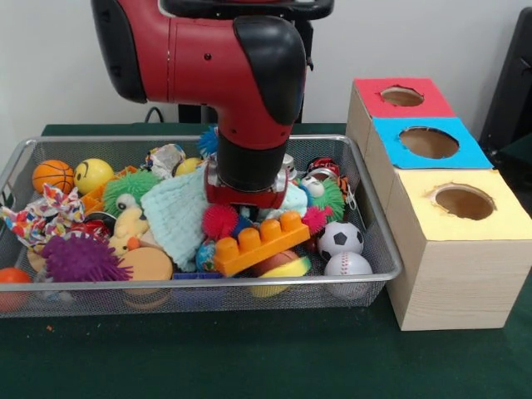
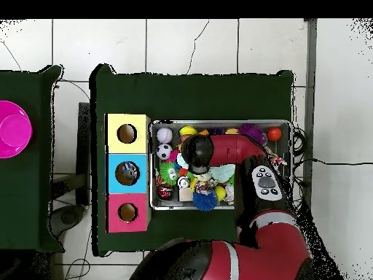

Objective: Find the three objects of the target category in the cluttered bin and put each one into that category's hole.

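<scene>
The wire mesh bin (image 1: 378,249) is full of toys and also shows in the overhead view (image 2: 226,122). My gripper (image 1: 246,206) is down among the toys in the middle of the bin, just behind an orange building brick (image 1: 259,242) and a pink spiky ball (image 1: 219,221). Its tips are hidden by them. In the overhead view the arm's end (image 2: 195,154) is over the bin's left half. No clear bottle shows plainly in the clutter. The blue-topped box's hole (image 1: 428,142) is right of the bin. In the overhead view, something pale shows inside the hole (image 2: 128,173).
A red-topped box (image 1: 401,96) and a yellow-topped box (image 1: 462,202) flank the blue one. The bin holds a mint knitted cloth (image 1: 176,212), a purple spiky ball (image 1: 79,258), a soccer ball (image 1: 340,239), a baseball (image 1: 347,266) and a small basketball (image 1: 52,174). A pink bowl (image 2: 11,129) lies far left.
</scene>
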Tool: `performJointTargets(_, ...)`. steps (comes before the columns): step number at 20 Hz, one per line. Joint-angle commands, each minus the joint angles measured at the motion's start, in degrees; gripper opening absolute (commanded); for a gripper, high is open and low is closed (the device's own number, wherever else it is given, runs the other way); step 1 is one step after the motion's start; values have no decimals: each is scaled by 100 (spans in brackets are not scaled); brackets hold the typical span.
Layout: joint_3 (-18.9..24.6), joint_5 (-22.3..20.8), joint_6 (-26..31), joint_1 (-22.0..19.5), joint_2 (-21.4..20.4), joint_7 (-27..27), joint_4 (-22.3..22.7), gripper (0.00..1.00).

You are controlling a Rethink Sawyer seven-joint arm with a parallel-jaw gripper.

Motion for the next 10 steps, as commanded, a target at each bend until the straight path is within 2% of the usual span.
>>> performJointTargets(1,-195,-378,1003,8,564,-433,-203,0)
performJointTargets(10,-126,-774,2104,-390,-344,-1868,-462,0)
